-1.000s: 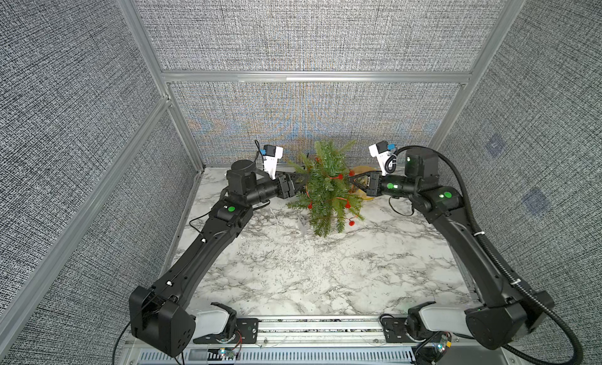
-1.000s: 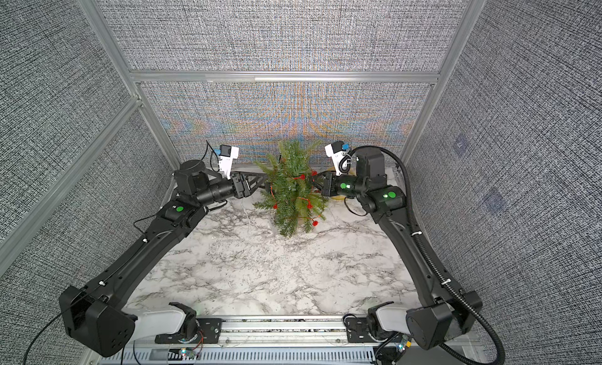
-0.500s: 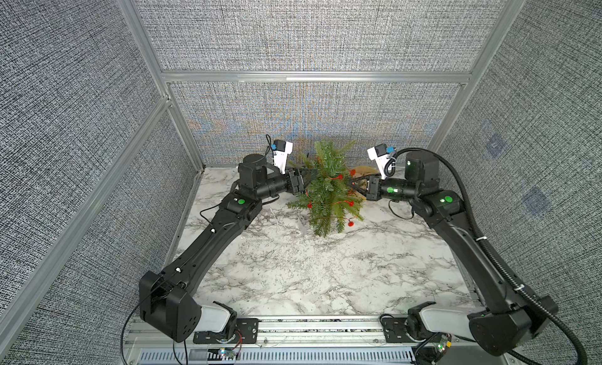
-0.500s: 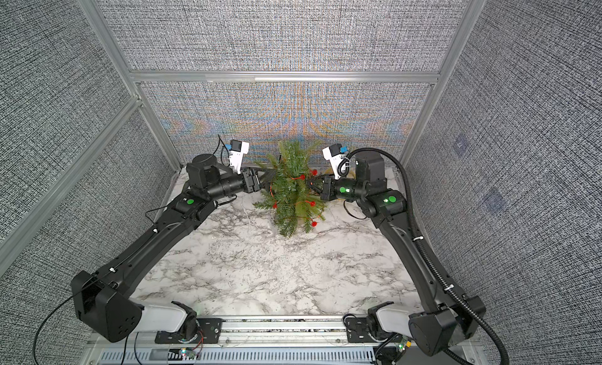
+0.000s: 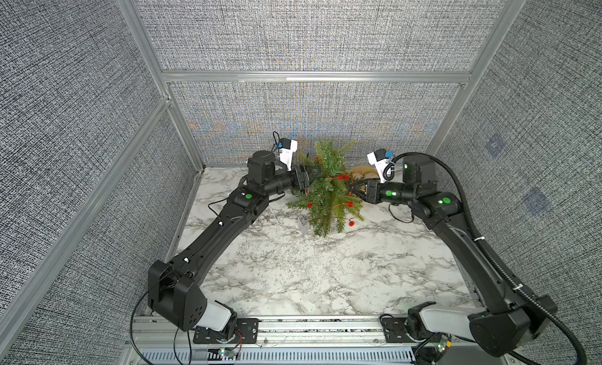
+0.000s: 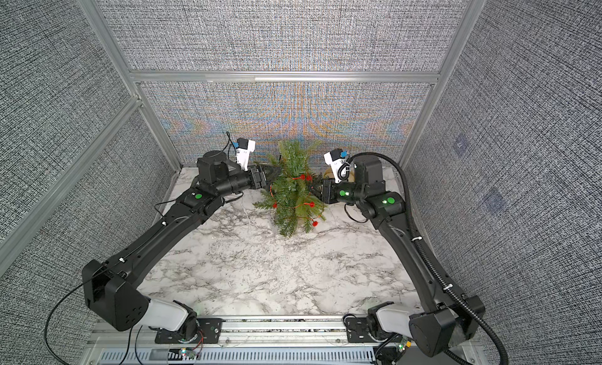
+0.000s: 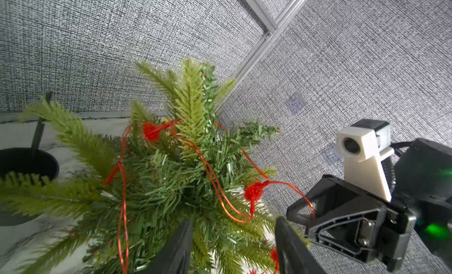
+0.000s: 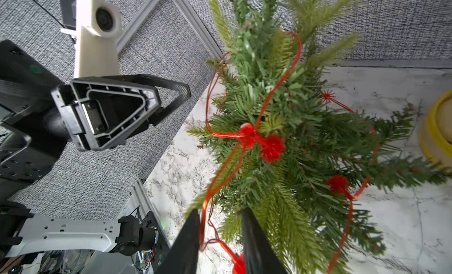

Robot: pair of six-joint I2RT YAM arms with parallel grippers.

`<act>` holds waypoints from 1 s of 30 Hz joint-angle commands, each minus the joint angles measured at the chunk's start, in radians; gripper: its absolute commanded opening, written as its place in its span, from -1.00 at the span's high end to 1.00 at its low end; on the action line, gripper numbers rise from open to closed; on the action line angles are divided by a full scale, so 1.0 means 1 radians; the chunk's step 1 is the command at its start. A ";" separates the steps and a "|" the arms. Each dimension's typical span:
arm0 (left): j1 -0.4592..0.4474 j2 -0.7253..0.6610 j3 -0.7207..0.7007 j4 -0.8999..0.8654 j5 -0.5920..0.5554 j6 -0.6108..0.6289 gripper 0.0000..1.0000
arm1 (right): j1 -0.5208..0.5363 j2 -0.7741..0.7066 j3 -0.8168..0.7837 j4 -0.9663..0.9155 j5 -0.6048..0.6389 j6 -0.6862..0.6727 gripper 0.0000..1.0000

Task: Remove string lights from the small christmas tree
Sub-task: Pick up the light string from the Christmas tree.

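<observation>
Bright even light, soft shadows; moiré on back wall (image 5: 309, 125); small christmas tree (image 8: 305, 138) edges blurred close-up.

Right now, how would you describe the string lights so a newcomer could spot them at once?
On the marble tabletop, look to the middle of the back edge, where the small christmas tree is. Draped through its green branches are the string lights: a thin red-copper wire with small round red bulbs, the only red among the needles.
</observation>
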 commanded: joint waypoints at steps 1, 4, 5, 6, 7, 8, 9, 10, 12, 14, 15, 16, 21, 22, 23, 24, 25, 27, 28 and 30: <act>-0.006 0.018 0.030 -0.020 -0.073 -0.039 -0.01 | 0.000 -0.006 0.011 -0.041 0.045 -0.027 0.31; -0.015 0.035 0.043 -0.025 -0.101 -0.091 0.05 | 0.001 -0.007 0.032 -0.067 0.072 -0.049 0.24; -0.023 0.039 0.050 -0.028 -0.106 -0.103 0.06 | 0.002 -0.009 0.040 -0.079 0.086 -0.058 0.23; -0.030 0.043 0.059 -0.033 -0.112 -0.110 0.05 | 0.002 -0.008 0.046 -0.090 0.100 -0.070 0.20; -0.042 0.050 0.071 -0.041 -0.121 -0.115 0.05 | 0.002 -0.007 0.052 -0.103 0.115 -0.082 0.17; -0.051 0.055 0.082 -0.055 -0.134 -0.119 0.04 | 0.002 -0.008 0.058 -0.115 0.130 -0.093 0.16; -0.056 0.061 0.092 -0.068 -0.146 -0.121 0.01 | 0.002 -0.006 0.060 -0.123 0.140 -0.101 0.14; -0.062 0.071 0.103 -0.082 -0.156 -0.122 -0.01 | 0.003 -0.005 0.064 -0.130 0.150 -0.113 0.13; -0.069 0.092 0.124 -0.103 -0.163 -0.129 -0.05 | 0.001 0.003 0.067 -0.144 0.162 -0.130 0.12; -0.081 0.119 0.153 -0.111 -0.158 -0.135 -0.06 | 0.003 0.010 0.063 -0.156 0.172 -0.144 0.12; -0.087 0.130 0.166 -0.121 -0.164 -0.138 -0.06 | 0.004 0.011 0.057 -0.156 0.175 -0.148 0.12; -0.092 0.142 0.179 -0.132 -0.172 -0.139 -0.03 | 0.003 0.012 0.051 -0.153 0.176 -0.149 0.13; -0.108 0.175 0.213 -0.145 -0.196 -0.149 0.25 | 0.006 0.003 0.036 -0.143 0.173 -0.151 0.12; -0.110 0.178 0.219 -0.149 -0.202 -0.148 0.33 | 0.005 -0.001 0.036 -0.142 0.169 -0.152 0.12; -0.113 0.181 0.224 -0.153 -0.205 -0.148 0.38 | 0.006 -0.007 0.036 -0.140 0.165 -0.153 0.11; -0.116 0.183 0.226 -0.155 -0.209 -0.147 0.41 | 0.006 -0.013 0.035 -0.138 0.161 -0.153 0.10; -0.118 0.183 0.226 -0.157 -0.212 -0.149 0.44 | 0.006 -0.019 0.033 -0.134 0.156 -0.151 0.06; -0.122 0.180 0.225 -0.157 -0.220 -0.150 0.53 | 0.006 -0.029 0.029 -0.127 0.149 -0.153 0.01; -0.123 0.180 0.226 -0.160 -0.225 -0.153 0.58 | 0.006 -0.032 0.029 -0.126 0.150 -0.154 -0.03; -0.125 0.182 0.226 -0.157 -0.229 -0.155 0.67 | 0.006 -0.034 0.029 -0.125 0.153 -0.155 -0.06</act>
